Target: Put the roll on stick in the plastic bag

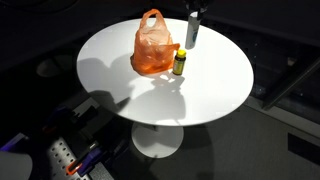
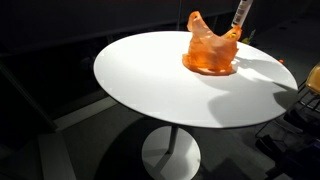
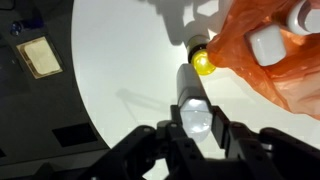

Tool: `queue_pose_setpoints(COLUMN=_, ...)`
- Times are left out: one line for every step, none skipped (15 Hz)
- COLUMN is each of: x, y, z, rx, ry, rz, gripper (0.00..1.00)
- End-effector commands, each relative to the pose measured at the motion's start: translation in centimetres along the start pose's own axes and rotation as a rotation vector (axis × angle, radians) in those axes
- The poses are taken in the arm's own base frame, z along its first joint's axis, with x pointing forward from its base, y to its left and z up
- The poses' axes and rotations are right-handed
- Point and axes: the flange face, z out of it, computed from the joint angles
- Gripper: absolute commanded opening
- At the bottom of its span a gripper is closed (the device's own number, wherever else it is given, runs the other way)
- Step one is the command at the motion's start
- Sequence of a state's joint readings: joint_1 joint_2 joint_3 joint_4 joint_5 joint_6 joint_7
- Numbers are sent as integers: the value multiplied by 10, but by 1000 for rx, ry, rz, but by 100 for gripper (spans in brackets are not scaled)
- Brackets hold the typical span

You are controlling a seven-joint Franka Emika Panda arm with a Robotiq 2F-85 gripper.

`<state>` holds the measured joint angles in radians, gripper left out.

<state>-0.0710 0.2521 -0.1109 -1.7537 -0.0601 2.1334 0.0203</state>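
**Stick gripped, upright beside the bag**

The round white surface (image 1: pixel 220 90) carries the crumpled orange plastic bag (image 1: pixel 152 45), which looks soft and floppy. Just beside the bag, the roll on stick (image 3: pixel 192 95) stands near upright with its long axis vertical. Its lower end points at the surface, close to a small yellow-capped bottle (image 1: pixel 180 63). The stick looks light, rigid and smooth, so probably slippery. The fingers (image 3: pixel 238 145) are clamped on its upper end, a sensible hold.

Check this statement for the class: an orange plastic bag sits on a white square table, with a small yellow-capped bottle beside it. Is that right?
Not quite. The table is round, not square, as both exterior views show. The rest stands: it is white, the orange plastic bag sits on it, and the small yellow-capped bottle stands beside the bag.
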Motion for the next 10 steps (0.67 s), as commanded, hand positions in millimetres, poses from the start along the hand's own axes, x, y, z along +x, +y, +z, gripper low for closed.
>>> queue_pose_setpoints(x=0, y=-25, z=-29, rx=47, ry=14, rz=-44, gripper=10)
queue_pose_setpoints(x=-1, y=-34, z=-33, rx=65, ry=25, rz=-62, gripper=10)
queue_pose_setpoints(x=-2, y=-43, z=-37, rx=85, ry=34, rz=-79, gripper=10)
queue_pose_setpoints(x=-3, y=-51, z=-40, rx=100, ry=42, rz=-94, gripper=10)
queue_pose_setpoints(x=-4, y=-60, z=-41, rx=117, ry=46, rz=-114, gripper=10)
queue_pose_setpoints(x=-5, y=-66, z=-42, rx=129, ry=47, rz=-128, gripper=10)
queue_pose_setpoints(x=-7, y=-71, z=-41, rx=133, ry=44, rz=-144, gripper=10)
queue_pose_setpoints(x=-9, y=-75, z=-40, rx=133, ry=40, rz=-153, gripper=10)
queue_pose_setpoints(x=-11, y=-77, z=-37, rx=133, ry=32, rz=-166, gripper=10)
queue_pose_setpoints(x=-12, y=-78, z=-34, rx=129, ry=24, rz=-170, gripper=10)
